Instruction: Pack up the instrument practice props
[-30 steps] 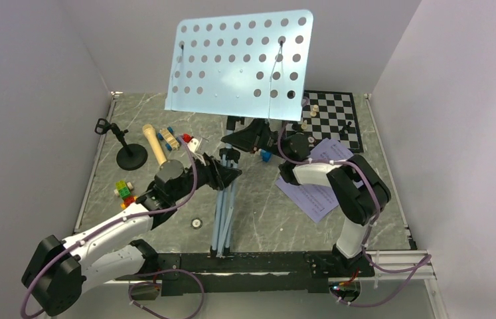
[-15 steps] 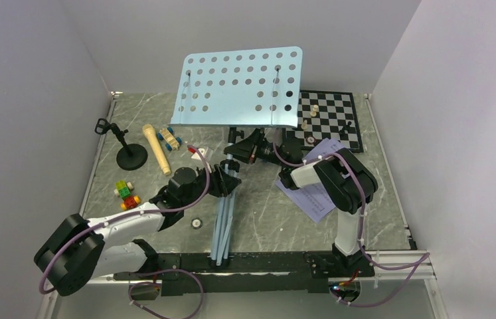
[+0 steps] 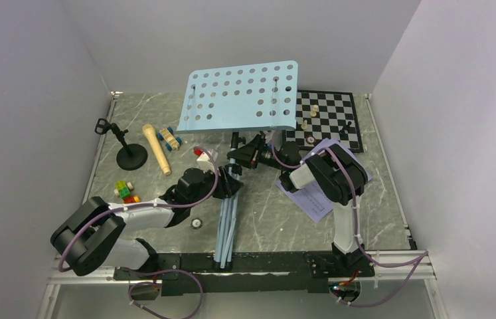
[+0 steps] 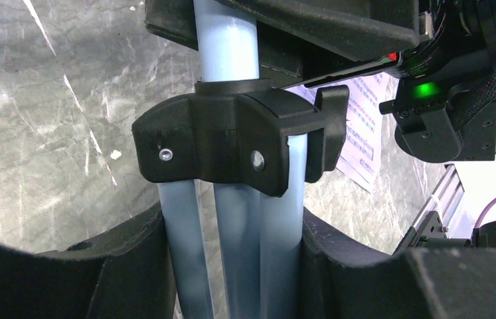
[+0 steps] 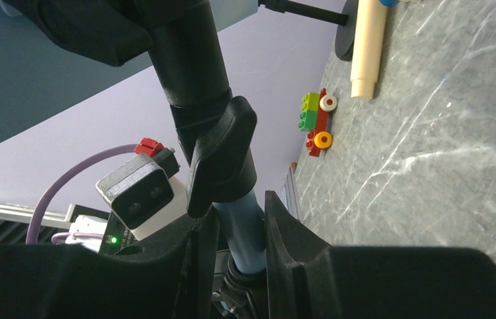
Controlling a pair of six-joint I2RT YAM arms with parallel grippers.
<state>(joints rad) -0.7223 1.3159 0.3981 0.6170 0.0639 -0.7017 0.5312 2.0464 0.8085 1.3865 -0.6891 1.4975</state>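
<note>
The light-blue perforated music stand leans over the middle of the table, with its tripod legs folded together and pointing at the near edge. My left gripper is shut on the bundled legs just below the black collar. Higher up, my right gripper is shut on the blue pole under a black clamp knob. Lavender sheet-music pages lie flat under the right arm. The tan microphone and the short black mic stand rest at the left.
A chessboard with a few pieces lies at the back right. A toy car sits beside the microphone, and small coloured blocks are nearer the front left. Walls close in the table on three sides.
The stand's perforated desk has dropped and tipped flatter toward the table. Both arms have followed, the left one sinking with the legs. Both grips are unchanged.
</note>
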